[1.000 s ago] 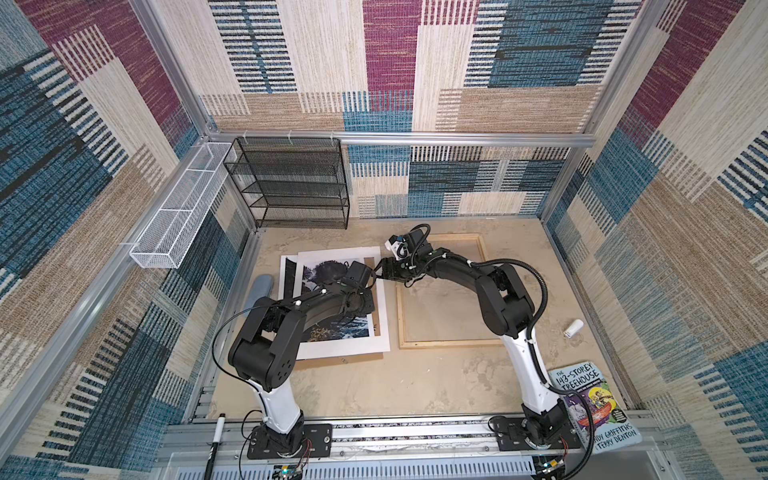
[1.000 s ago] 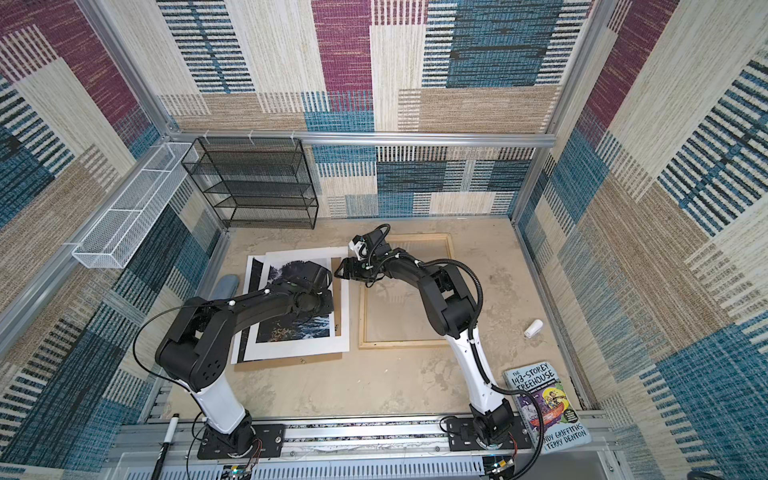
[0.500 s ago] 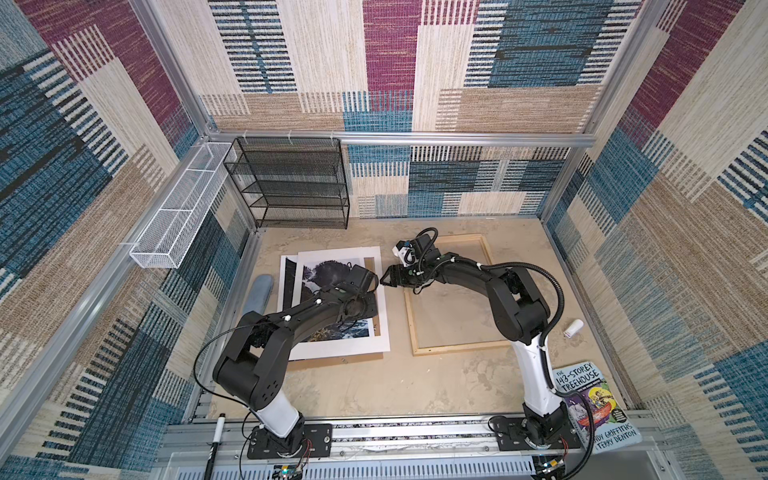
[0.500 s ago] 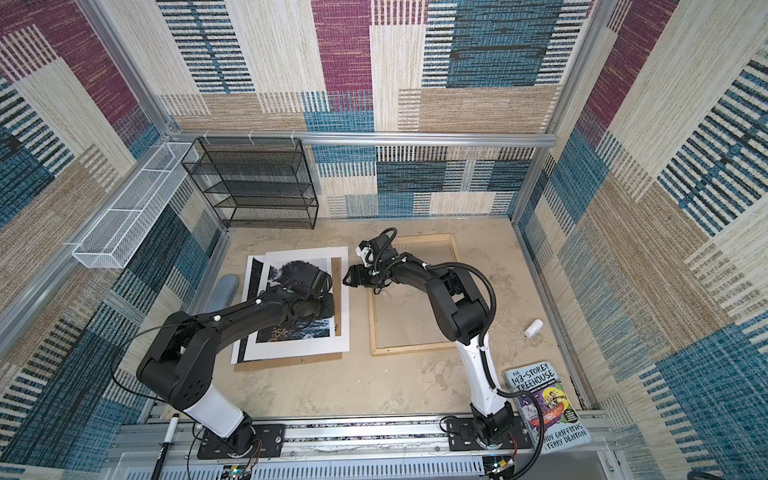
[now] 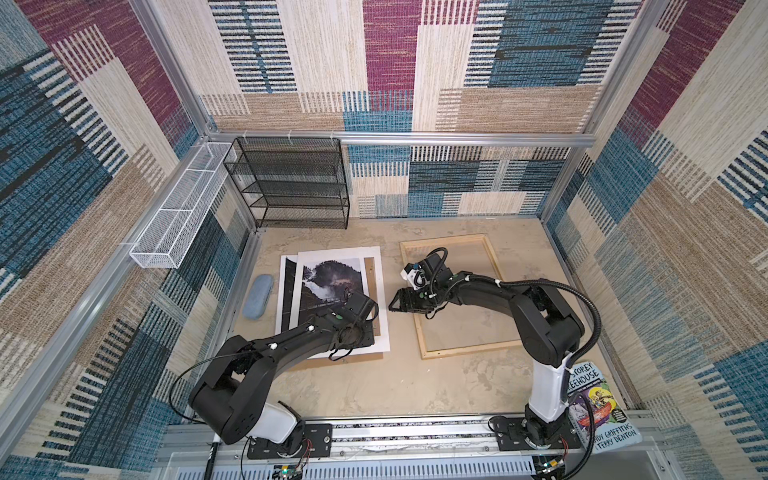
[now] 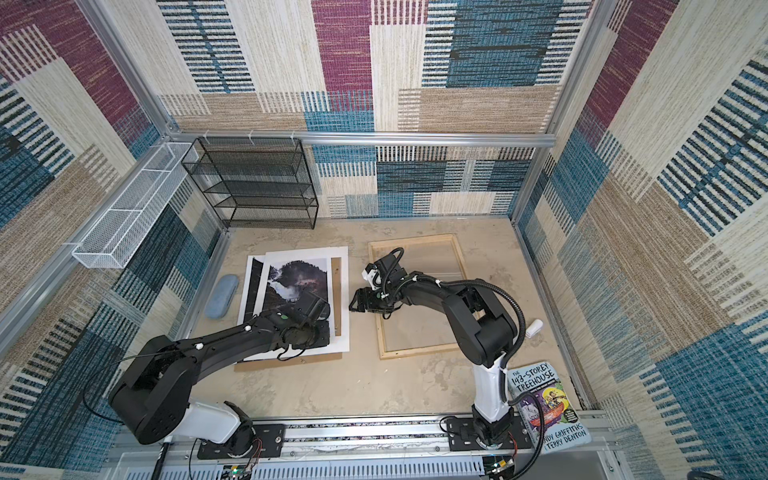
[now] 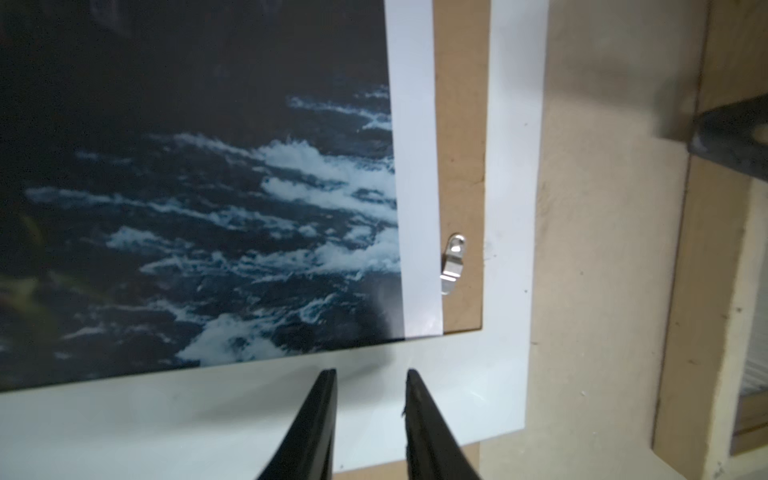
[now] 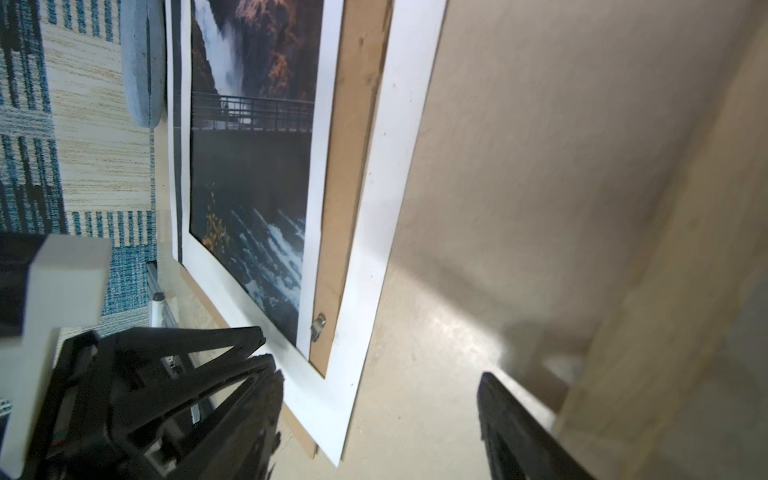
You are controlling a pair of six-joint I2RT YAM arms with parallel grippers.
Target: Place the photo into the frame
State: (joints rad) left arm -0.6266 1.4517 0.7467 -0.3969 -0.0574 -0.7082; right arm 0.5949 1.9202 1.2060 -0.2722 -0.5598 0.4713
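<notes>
The photo (image 5: 328,282), a dark waterfall print, lies left of centre in both top views under a white mat (image 5: 376,266) and over a brown backing board (image 5: 316,363). In both top views the pale wooden frame (image 5: 469,349) (image 6: 415,351) lies flat to the right, slightly turned. My left gripper (image 7: 371,372) points down over the mat's near strip, just short of the photo's (image 7: 208,208) lower edge, narrowly open with nothing between its fingers. My right gripper (image 8: 380,372) (image 5: 392,305) hangs open over bare table between the mat (image 8: 374,249) and the frame's (image 8: 623,332) left strip.
A blue glasses case (image 5: 257,297) lies left of the photo. A black mesh shelf (image 5: 291,183) stands at the back, with a white wire basket (image 5: 178,212) on the left wall. A book (image 5: 598,411) and a small white object (image 6: 534,328) lie at the right.
The frame has slid right and turned slightly. My right gripper has come off its left strip toward the front. My left arm has moved toward the front over the mat.
</notes>
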